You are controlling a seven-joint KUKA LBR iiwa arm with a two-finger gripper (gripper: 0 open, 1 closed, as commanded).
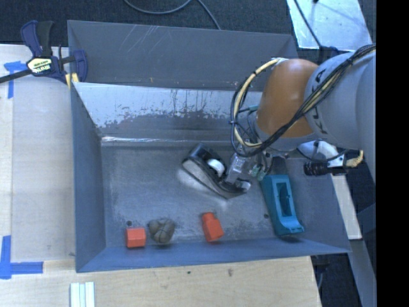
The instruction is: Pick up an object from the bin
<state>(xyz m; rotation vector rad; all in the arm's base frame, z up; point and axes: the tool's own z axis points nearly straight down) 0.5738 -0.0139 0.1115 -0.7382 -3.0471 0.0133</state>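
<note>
Hanging low at the middle of the bin [88,171], the gripper [239,175] meets the right end of a black-and-white shoe-like thing [204,169]. Whether it is parted or clamped cannot be told. A blue box [282,204] lies just right. Along the near wall sit an orange wedge [212,227], a grey lump [161,230] and an orange cube [135,237].
</note>
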